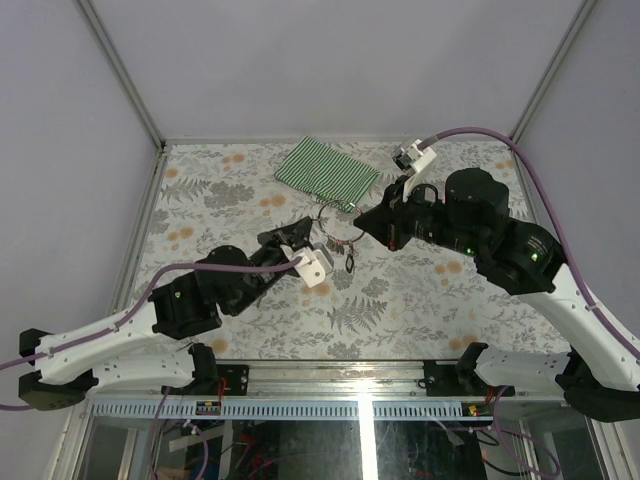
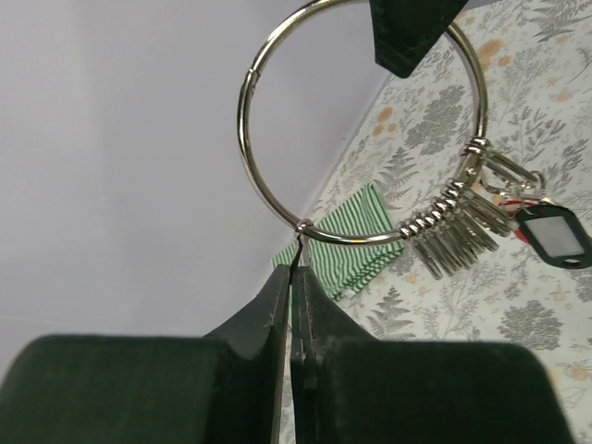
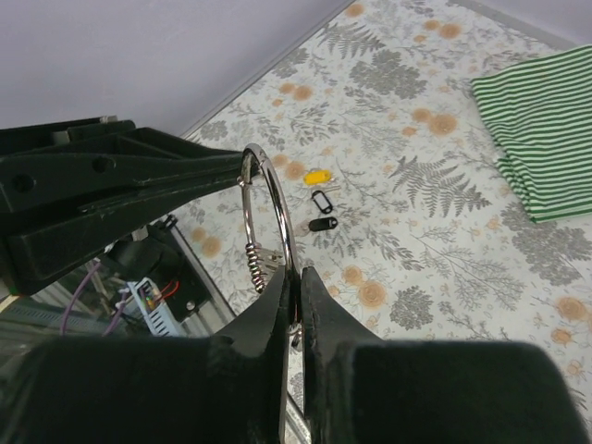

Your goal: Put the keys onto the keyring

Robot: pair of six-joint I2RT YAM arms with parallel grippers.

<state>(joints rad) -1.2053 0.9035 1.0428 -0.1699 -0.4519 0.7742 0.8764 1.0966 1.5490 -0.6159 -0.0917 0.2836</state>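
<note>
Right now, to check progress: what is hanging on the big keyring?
A row of silver keys, small rings and a black-framed tag hang on the keyring. The right gripper hides its top.

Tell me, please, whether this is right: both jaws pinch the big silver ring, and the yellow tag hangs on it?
Not quite: only the right gripper pinches the big silver ring, the left one holds a small key on it, and the yellow tag lies on the table, apart from it, as the right wrist view shows.

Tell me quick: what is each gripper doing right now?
Left gripper: closed, pinching a small key on the keyring.
Right gripper: closed, pinching the same keyring.
</note>
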